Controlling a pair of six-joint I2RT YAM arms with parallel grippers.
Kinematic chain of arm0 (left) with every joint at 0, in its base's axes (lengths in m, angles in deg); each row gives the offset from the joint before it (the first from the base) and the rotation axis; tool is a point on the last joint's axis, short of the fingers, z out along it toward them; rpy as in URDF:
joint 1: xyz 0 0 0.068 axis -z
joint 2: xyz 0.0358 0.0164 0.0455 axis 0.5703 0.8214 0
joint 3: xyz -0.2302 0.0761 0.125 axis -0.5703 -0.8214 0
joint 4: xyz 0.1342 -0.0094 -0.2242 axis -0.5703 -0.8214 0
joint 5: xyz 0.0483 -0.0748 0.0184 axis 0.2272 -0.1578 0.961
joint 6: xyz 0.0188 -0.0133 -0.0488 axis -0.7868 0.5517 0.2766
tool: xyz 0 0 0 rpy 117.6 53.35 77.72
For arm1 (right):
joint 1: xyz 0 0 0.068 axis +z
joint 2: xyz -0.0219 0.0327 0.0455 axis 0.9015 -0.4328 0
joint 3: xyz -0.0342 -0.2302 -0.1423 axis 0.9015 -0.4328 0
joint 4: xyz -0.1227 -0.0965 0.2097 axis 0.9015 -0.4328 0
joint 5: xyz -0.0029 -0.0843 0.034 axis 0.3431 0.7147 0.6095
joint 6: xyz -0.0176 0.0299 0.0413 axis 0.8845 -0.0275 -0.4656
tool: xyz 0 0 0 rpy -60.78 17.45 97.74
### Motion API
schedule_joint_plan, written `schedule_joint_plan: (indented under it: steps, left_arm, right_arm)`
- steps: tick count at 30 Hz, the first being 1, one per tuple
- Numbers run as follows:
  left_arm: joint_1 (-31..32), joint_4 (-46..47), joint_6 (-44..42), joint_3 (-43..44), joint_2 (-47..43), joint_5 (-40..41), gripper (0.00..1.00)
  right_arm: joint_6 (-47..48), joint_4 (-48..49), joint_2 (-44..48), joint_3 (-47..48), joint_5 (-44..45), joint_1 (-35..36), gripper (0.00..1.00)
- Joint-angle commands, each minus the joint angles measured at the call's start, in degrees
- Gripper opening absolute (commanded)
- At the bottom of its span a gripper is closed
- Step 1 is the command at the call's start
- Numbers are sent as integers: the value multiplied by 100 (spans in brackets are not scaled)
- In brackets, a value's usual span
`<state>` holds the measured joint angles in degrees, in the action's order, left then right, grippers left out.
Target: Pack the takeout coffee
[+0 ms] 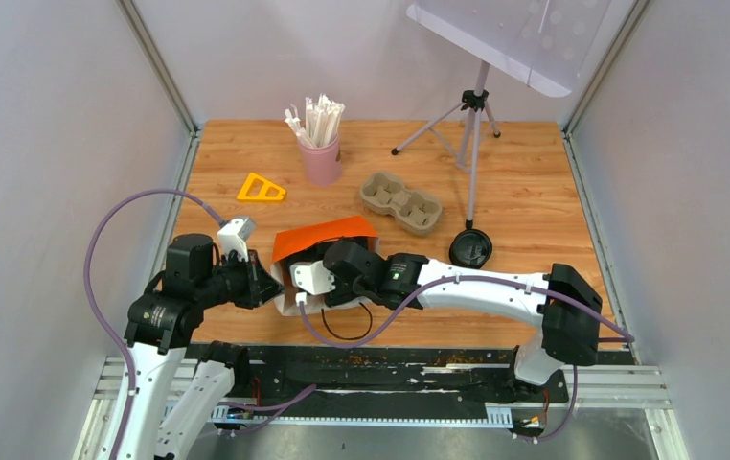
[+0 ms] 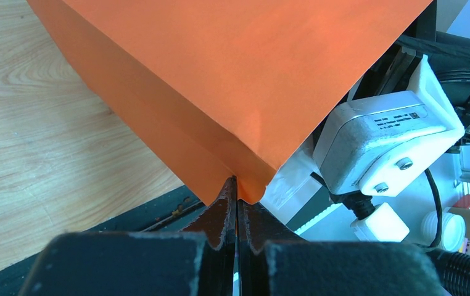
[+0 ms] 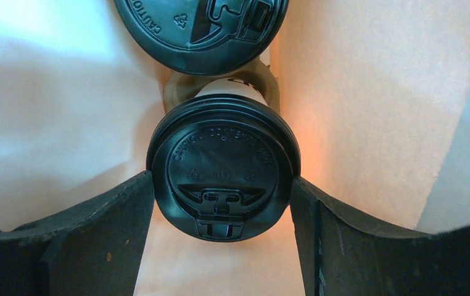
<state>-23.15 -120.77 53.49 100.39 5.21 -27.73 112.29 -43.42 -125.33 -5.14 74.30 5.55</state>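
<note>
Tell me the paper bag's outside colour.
Orange paper bag; left wrist view shows it best.

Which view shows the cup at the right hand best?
Right wrist: the cup sits mid-frame between the right hand's fingers, lid print readable, inside the bag. Top external: the bag and the right arm hide it. Left wrist: only the bag's orange outside, pinched by the left hand.

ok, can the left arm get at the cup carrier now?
Probably not: the left gripper is shut on the orange bag, and the cup carrier sits beyond the bag. It'd have to let go first.
</note>
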Motion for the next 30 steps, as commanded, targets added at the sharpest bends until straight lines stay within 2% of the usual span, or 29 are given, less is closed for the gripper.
schedule_joint_plan:
  steps: [1,13,30]
  left_arm:
    - [-1,60,-117,29,-27,-27,2]
    - [-1,24,-121,37,-19,-27,2]
    - [1,-10,-142,35,-14,-23,2]
  right_arm:
    - [-149,332,248,-83,-101,-35,66]
    - [-98,428,78,-147,125,-62,66]
    - [-125,778,17,-388,-53,-163,66]
